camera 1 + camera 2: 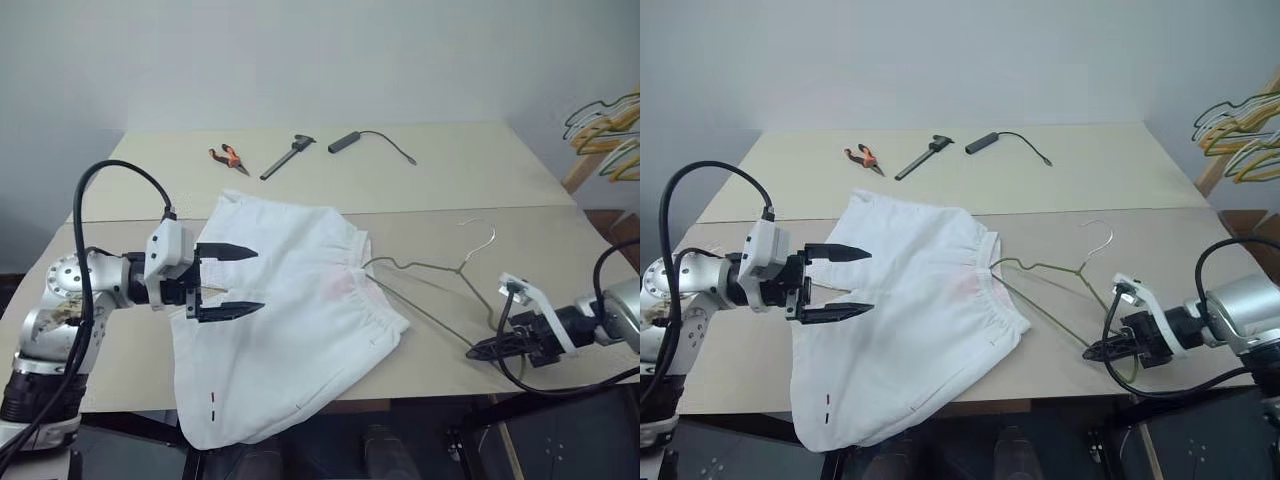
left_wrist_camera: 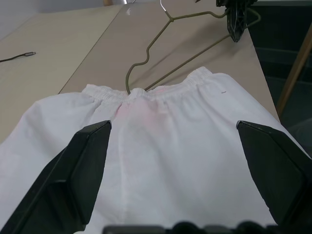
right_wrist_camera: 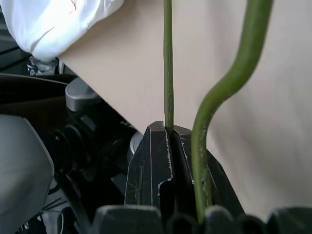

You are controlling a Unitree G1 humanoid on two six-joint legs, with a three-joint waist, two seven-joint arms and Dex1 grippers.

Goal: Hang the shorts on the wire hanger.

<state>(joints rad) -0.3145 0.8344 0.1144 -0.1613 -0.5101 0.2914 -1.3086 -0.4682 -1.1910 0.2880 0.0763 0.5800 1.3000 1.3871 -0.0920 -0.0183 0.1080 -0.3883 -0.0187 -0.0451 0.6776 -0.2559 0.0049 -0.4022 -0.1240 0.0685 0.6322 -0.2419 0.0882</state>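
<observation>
The shorts lie flat on the bench, hem hanging over the near edge, waistband toward the wire hanger, whose far corner is already tucked into the waist opening. The right tool is clenched on the hanger's lower wire at its outer corner, near the bench edge; the left tool hovers over the shorts with its fingers spread wide, grasping nothing. The step in hand looks like feeding the hanger further into the waistband. To do it well, the left tool should probably pin or lift the elastic edge so the cloth doesn't bunch and slide, while the right pushes the wire in low and level, keeping its thin grip from twisting.
</observation>
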